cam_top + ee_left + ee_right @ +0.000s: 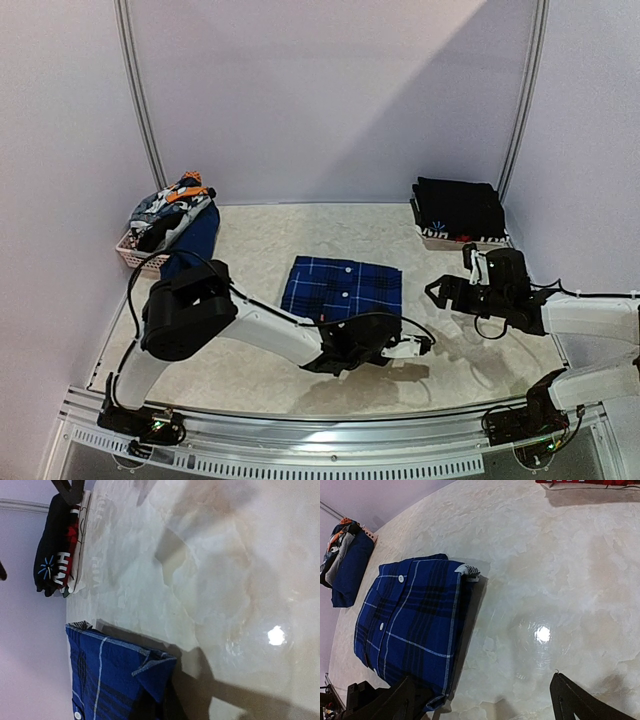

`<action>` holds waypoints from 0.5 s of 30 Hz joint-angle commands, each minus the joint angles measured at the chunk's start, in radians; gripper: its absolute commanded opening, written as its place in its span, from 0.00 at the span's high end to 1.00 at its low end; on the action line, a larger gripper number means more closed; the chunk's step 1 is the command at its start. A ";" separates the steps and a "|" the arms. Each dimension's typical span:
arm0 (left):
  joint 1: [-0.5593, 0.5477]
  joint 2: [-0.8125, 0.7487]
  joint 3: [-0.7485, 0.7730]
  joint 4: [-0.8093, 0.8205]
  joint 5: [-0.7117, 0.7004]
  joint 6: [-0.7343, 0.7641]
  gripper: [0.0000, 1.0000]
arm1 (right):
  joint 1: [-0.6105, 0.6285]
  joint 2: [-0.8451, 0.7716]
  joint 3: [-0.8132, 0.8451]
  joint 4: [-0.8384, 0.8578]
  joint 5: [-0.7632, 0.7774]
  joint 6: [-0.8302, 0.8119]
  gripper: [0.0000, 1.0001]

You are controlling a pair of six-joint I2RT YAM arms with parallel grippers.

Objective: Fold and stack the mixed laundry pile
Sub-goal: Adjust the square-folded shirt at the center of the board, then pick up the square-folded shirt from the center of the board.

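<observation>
The blue plaid shirt (340, 288) lies folded flat at the middle of the table. My left gripper (372, 335) is at its near right corner and is shut on that corner. In the left wrist view the shirt (110, 675) shows this corner turned up over a dark shadow, and the shut fingertips show dark at the bottom edge. My right gripper (448, 292) hangs open to the right of the shirt, with bare table between its fingers (580, 700). The mixed laundry pile (172, 212) of grey, orange and blue pieces sits heaped at the back left.
A pale lattice basket (135, 255) holds the pile by the left wall. A stack of folded black garments (458, 208) rests at the back right corner. The table (250, 240) is walled at the back and both sides.
</observation>
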 commanded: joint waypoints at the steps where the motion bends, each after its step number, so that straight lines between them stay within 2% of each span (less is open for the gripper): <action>1: 0.030 -0.092 -0.065 0.062 0.080 -0.100 1.00 | -0.007 0.012 0.024 0.000 -0.023 0.024 0.04; 9: 0.056 -0.172 -0.142 0.118 0.134 -0.183 1.00 | -0.007 0.044 0.057 -0.022 -0.073 0.094 0.01; 15: 0.079 -0.231 -0.202 0.170 0.184 -0.233 1.00 | -0.007 0.115 0.082 0.035 -0.191 0.210 0.01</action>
